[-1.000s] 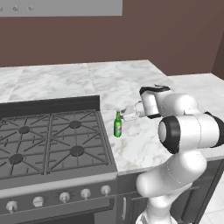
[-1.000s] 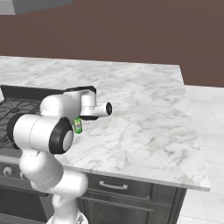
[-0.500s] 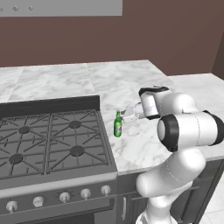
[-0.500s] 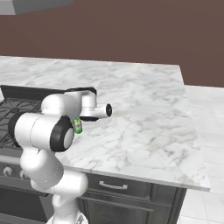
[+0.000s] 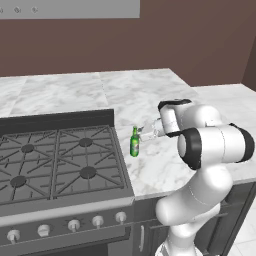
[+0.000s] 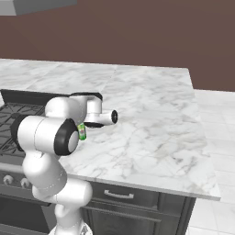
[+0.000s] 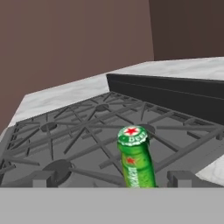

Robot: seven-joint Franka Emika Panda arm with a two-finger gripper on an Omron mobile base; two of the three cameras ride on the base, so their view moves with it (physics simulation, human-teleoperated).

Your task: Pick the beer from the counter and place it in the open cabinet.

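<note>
The beer (image 5: 134, 143), a small green bottle, stands upright on the white marble counter (image 5: 125, 90) just right of the stove. My gripper (image 5: 144, 132) is close to its right side at neck height. In the hand view the bottle (image 7: 136, 158) rises between my wide-apart fingertips (image 7: 43, 178), a little right of centre, and nothing is gripped, so the gripper (image 7: 111, 178) is open. In the right base view the beer (image 6: 82, 132) peeks out behind my arm. The cabinet is under the counter.
A black gas stove (image 5: 60, 160) with iron grates lies directly left of the bottle, with its raised back panel (image 7: 170, 92) behind. A light grey hood (image 5: 70, 9) hangs above. The counter (image 6: 151, 114) runs wide to the right, ending at a front edge.
The hand has settled slightly lower beside the bottle's neck. The beer has not moved.
</note>
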